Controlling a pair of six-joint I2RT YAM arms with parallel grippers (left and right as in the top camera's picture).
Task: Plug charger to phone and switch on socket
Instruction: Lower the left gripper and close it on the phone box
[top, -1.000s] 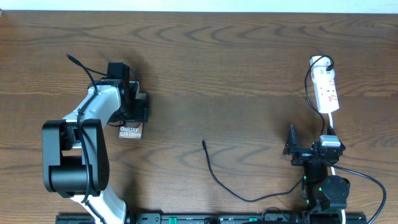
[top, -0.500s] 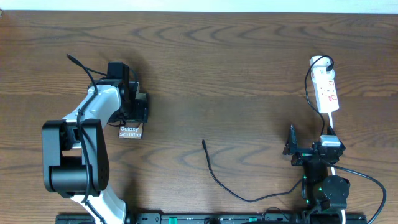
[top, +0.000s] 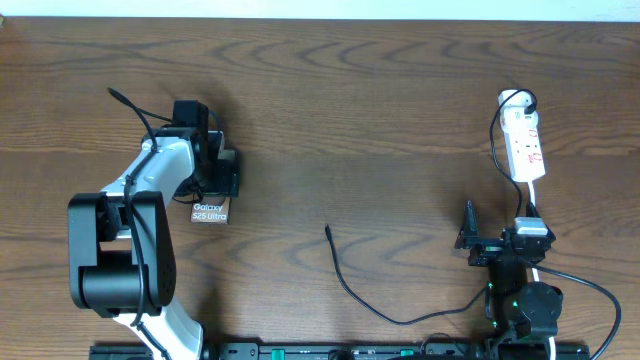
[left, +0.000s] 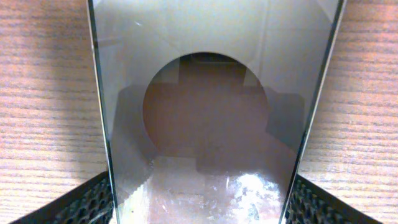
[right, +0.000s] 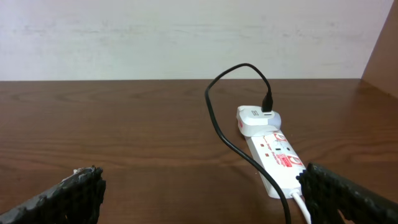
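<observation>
Item 1: left pincer (left: 199, 200), 1 pad at each long edge of the phone (top: 210, 209), jaws wide; cannot tell whether they press it. White lettering, overhead only: "Galaxy S25 Ultra"; wrist view shows just a dark round shape

Item 2: charger (top: 345, 285), loose on the tabletop (top: 380, 120), plug tip well apart from the phone

Item 3: right pincer (right: 202, 190), spread wide, empty

Item 4: socket (top: 525, 145), far right; red markings unreadable; right wrist and overhead views show a white adapter (right: 258, 118) with the cable in it

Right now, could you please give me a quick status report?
Left gripper straddling phone, grip unclear. Right gripper open, empty. Charger loose on table, tip not in phone. Nothing between them.
</observation>
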